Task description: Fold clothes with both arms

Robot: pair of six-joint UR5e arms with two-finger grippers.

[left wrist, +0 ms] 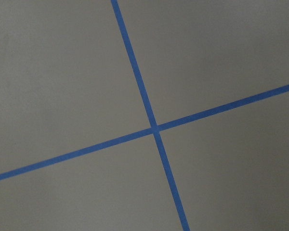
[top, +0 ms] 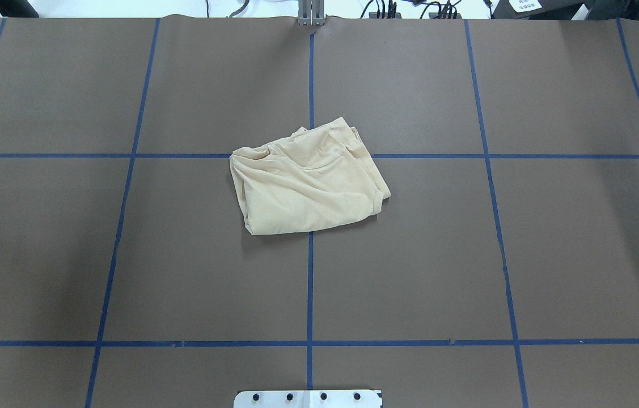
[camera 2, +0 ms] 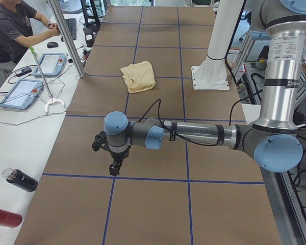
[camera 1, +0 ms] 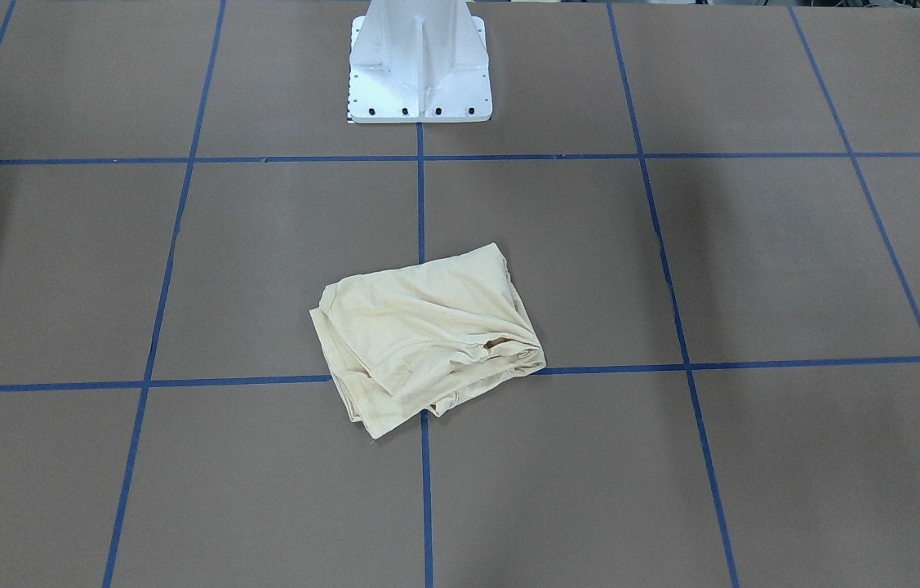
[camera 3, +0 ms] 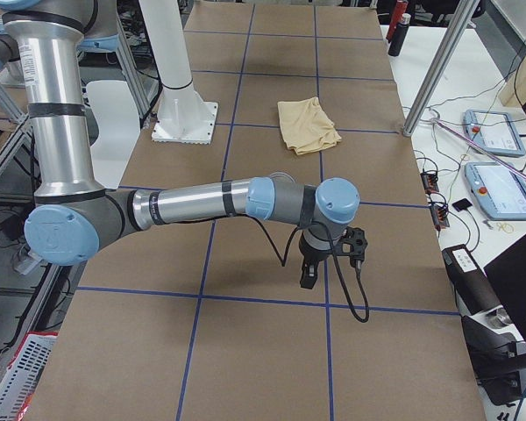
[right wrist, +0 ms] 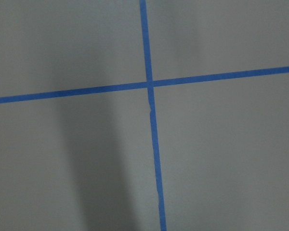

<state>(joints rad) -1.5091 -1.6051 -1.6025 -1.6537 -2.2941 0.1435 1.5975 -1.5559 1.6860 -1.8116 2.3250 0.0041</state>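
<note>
We find the pale cream-yellow thin-knit T-shirt (top: pixel 308 181) lying as a rumpled, roughly rectangular bundle on the brown paper-covered table with blue tape grid lines (top: pixel 126 255), well apart from both grippers. The black two-finger left gripper (camera 2: pixel 113 166) hangs well above a tape crossing, with the T-shirt far ahead of it toward the table's middle. The black two-finger right gripper (camera 3: pixel 307 276) hangs likewise at the opposite end. Each shows only in a side view, so we cannot tell whether its fingers are apart or together.

We judge the fold loose: the layers slump unevenly and the edges do not line up. If a gripper goes in to tidy it, the thin knit may let a pinch catch only the top layer and peel the bundle open. A deeper pinch may instead drag the whole stack across the smooth paper. Because the bundle is small, both grippers would have to work close together, and we think they could collide.
</note>
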